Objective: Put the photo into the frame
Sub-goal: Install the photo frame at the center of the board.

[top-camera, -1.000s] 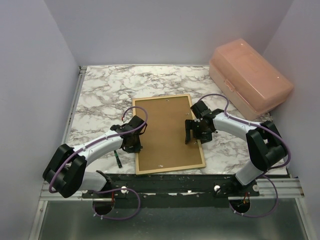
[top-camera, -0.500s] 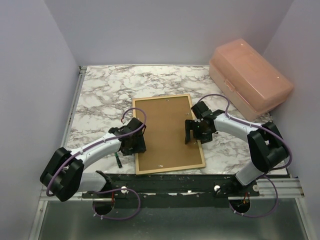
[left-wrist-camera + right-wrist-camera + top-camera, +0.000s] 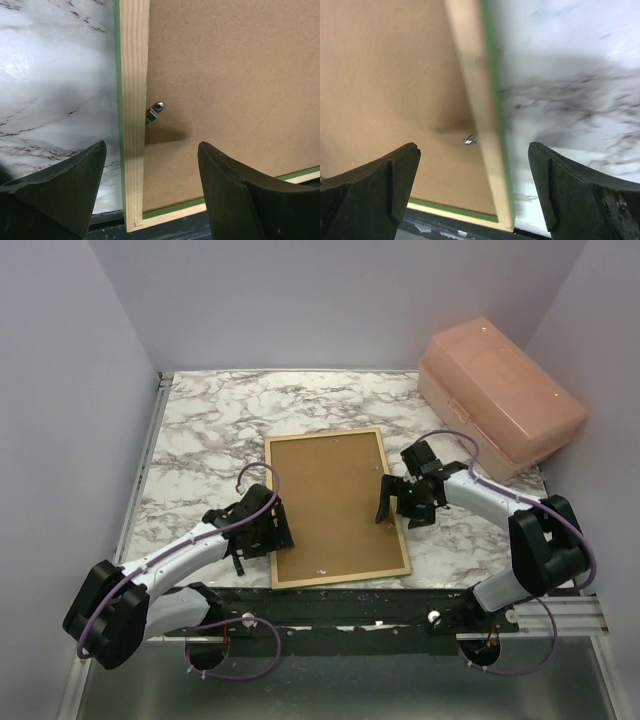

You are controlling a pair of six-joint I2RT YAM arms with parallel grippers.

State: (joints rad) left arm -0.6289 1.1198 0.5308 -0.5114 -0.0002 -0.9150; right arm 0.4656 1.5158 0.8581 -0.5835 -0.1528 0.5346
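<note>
Marbled table (image 3: pixel 200 430), lilac walls around, carrying pink lidded box (image 3: pixel 500 405) at far right. Lying face down near front edge: frame (image 3: pixel 341 580), pale wood showing upward, brown backing board (image 3: pixel 330 505) filling it. Left fingers (image 3: pixel 55 190) hanging spread astride left rail; right fingers (image 3: pixel 575 200) hanging spread astride right rail, gripping nothing.

A table (image 3: pixel 200 430) topped in white marble pattern with grey veins fills the enclosure. Plain pale lilac walls (image 3: pixel 330 300) close it in at the back and on both sides. A black rail (image 3: pixel 350 602) runs along the near edge, with a dull grey panel (image 3: pixel 340 685) below. The light is soft and even.
</note>
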